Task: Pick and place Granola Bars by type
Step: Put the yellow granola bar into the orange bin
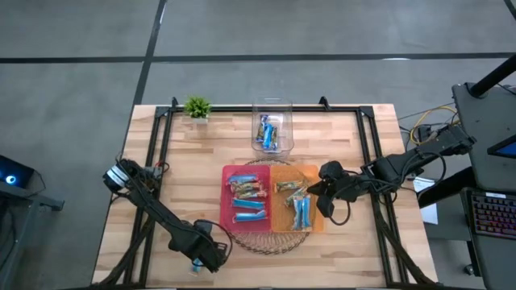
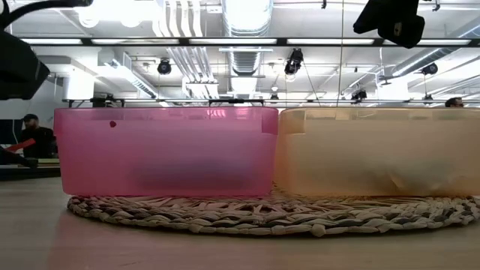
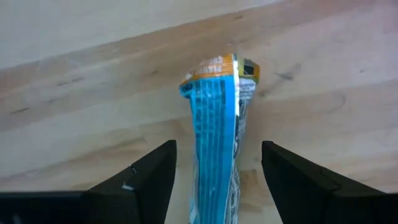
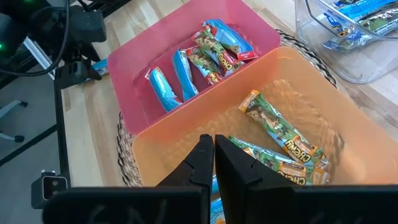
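A light blue granola bar (image 3: 214, 130) lies flat on the bare wood near the table's front edge, left of the bins (image 1: 196, 265). My left gripper (image 3: 214, 183) points down over it, open, one finger on each side of the bar with a gap to both. My right gripper (image 4: 212, 149) hovers shut over the orange bin (image 1: 310, 217), holding nothing. The pink bin (image 4: 134, 93) holds blue and brown bars (image 4: 186, 68). In the orange bin lie green-tan bars (image 4: 277, 134) and blue ones (image 1: 301, 211).
Both bins stand side by side on a round woven mat (image 1: 266, 242) at the table's middle. A clear container (image 1: 272, 127) with more bars stands at the far edge, a small green plant (image 1: 197, 107) to its left. Bare wood lies around the left gripper.
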`<state>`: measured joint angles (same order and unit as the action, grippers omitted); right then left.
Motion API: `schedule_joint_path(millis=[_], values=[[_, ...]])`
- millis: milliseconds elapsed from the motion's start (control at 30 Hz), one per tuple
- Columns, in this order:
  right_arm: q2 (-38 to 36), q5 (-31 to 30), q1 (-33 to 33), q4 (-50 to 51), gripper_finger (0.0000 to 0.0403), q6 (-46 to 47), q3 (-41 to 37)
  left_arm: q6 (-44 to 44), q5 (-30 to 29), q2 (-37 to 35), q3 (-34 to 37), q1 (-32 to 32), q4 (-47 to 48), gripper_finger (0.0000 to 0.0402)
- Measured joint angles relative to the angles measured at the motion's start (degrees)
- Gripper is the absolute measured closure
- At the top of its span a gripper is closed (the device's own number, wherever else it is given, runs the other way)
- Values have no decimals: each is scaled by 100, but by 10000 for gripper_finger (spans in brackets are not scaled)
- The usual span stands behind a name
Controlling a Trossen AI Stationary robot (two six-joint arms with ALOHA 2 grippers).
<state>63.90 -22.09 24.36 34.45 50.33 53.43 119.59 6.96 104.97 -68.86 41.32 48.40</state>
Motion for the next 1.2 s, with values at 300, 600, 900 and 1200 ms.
schedule_joint_path(millis=[300,600,900,1200], values=[[0,0,0,1,394,2,0,-62,63,-23,362,-35,-572,184],[2,0,0,-1,394,4,0,-74,131,-24,404,-66,-616,190],[0,0,0,-1,394,4,0,-87,242,-20,413,-87,-593,251],[0,0,0,3,394,2,-7,-92,311,-17,418,-87,-590,303]])
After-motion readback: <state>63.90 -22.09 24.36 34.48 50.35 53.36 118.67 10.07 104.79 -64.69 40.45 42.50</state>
